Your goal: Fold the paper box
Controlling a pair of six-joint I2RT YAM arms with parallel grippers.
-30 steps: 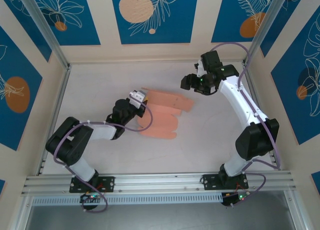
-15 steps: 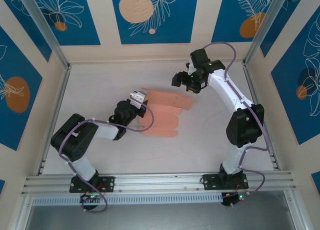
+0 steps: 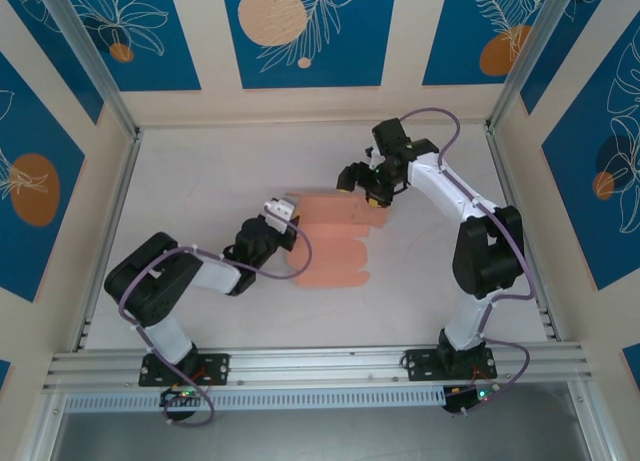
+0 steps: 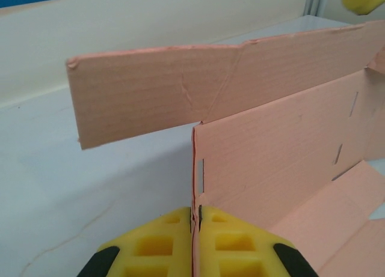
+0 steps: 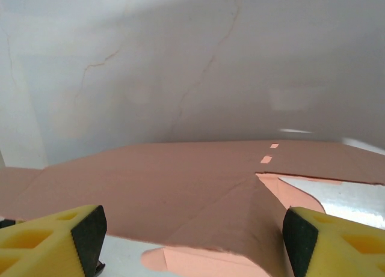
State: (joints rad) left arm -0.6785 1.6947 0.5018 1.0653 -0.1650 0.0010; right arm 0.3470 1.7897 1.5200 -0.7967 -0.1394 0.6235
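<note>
While left gripper [image 4: 196, 232] pinches paper box [image 3: 335, 243] edge, right gripper [image 5: 192, 236] spread over its far end; pinched edge visible btwn pads [image 4: 237, 247]

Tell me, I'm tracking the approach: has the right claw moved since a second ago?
Yes. The right claw moved left, away from the right corner post, to above the paper box's far edge.

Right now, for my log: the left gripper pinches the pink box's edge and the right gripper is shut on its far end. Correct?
No. The left gripper pinches the paper box edge, but the right gripper is open at its far end: right wrist view.
</note>
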